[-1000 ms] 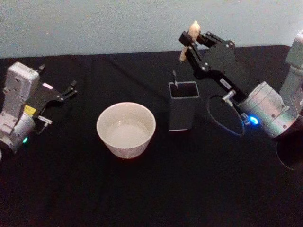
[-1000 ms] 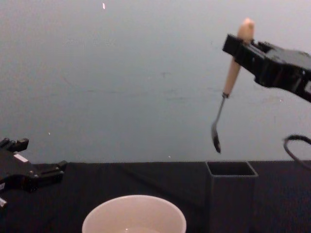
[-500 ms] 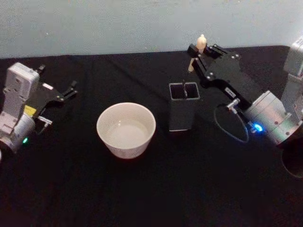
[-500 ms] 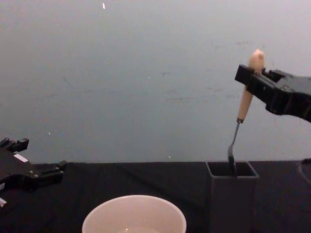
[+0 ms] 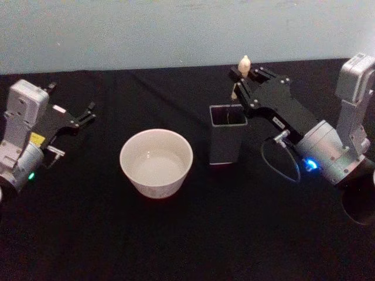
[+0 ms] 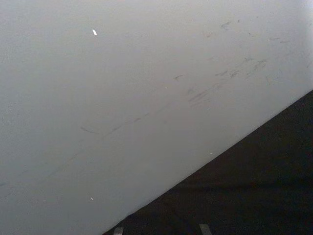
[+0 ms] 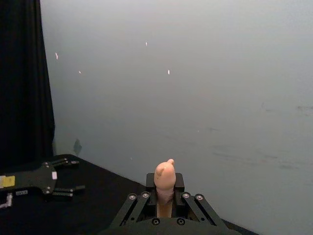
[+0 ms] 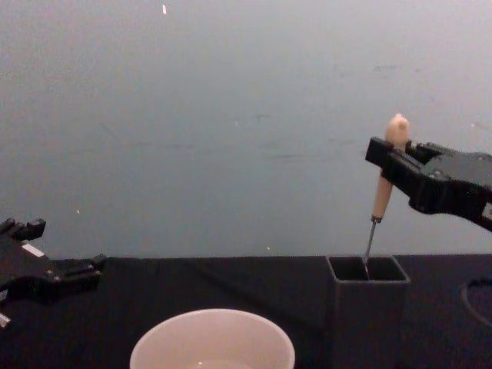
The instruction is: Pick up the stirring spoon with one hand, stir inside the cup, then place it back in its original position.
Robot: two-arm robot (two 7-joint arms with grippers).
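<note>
Since a second ago we see the right gripper (image 8: 390, 160) has come down, and the stirring spoon (image 8: 382, 189) has sunk with it — its small bowl is now inside the dark grey holder box (image 8: 367, 307), the thin dark shaft crossing the rim. The gripper clamps the pale beige wooden handle just below its rounded knobby tip, and the spoon stands nearly upright. The cream-white cup (image 5: 156, 162) sits on the black table (image 5: 187, 234) just beside the box, toward our left — wide, round and thin-rimmed. Our left gripper (image 5: 75, 119) rests far left, its fingers spread.
</note>
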